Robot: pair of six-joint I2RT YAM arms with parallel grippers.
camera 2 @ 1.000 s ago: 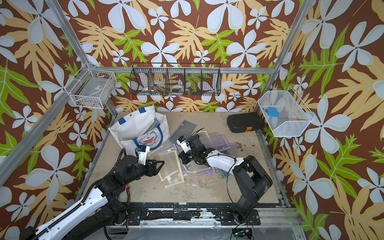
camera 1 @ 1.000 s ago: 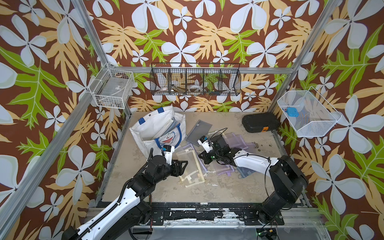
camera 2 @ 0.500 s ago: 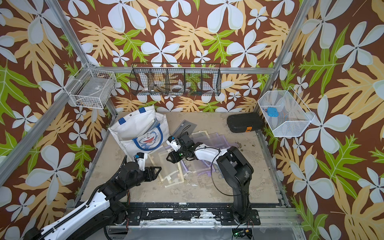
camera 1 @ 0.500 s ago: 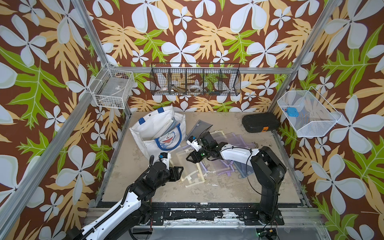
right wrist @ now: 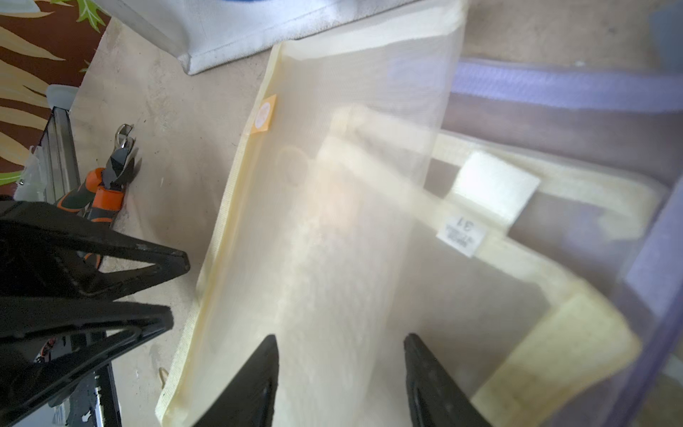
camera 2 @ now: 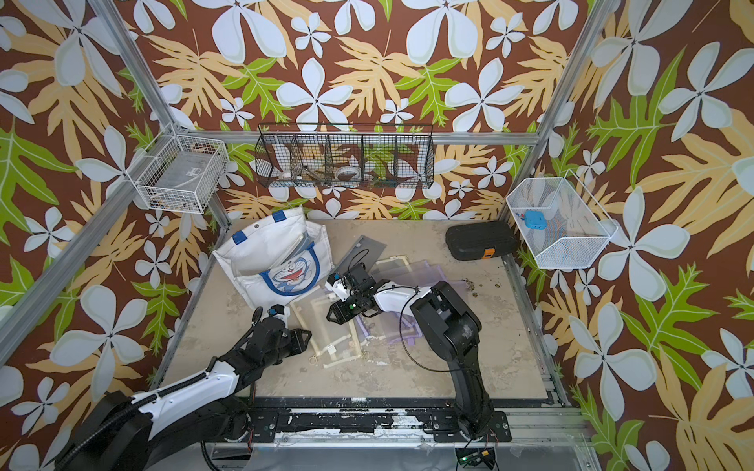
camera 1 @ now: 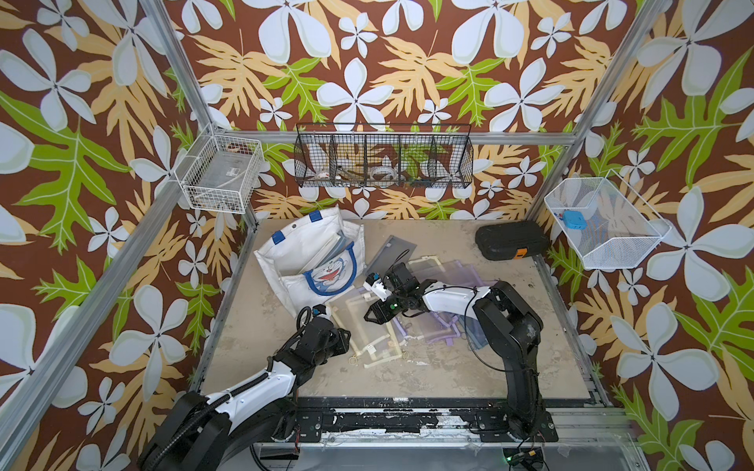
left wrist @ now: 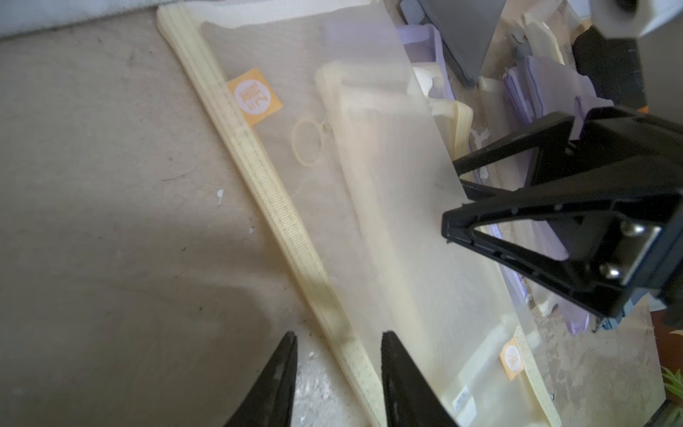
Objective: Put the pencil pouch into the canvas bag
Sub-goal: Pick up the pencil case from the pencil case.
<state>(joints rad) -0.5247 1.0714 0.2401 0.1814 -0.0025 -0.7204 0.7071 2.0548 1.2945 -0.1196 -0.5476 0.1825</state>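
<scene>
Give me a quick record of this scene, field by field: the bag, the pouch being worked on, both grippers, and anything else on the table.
bag: white canvas tote with blue handles and cartoon cat face, lying at the table's far left
pouch: cream-trimmed mesh pouch, on the table beside the tote, not inside
left gripper: open, jaws astride the pouch's cream edge
right gripper: open, over the pouch's mesh
other: purple-trimmed mesh pouches; black hard case with orange tab, far right
</scene>
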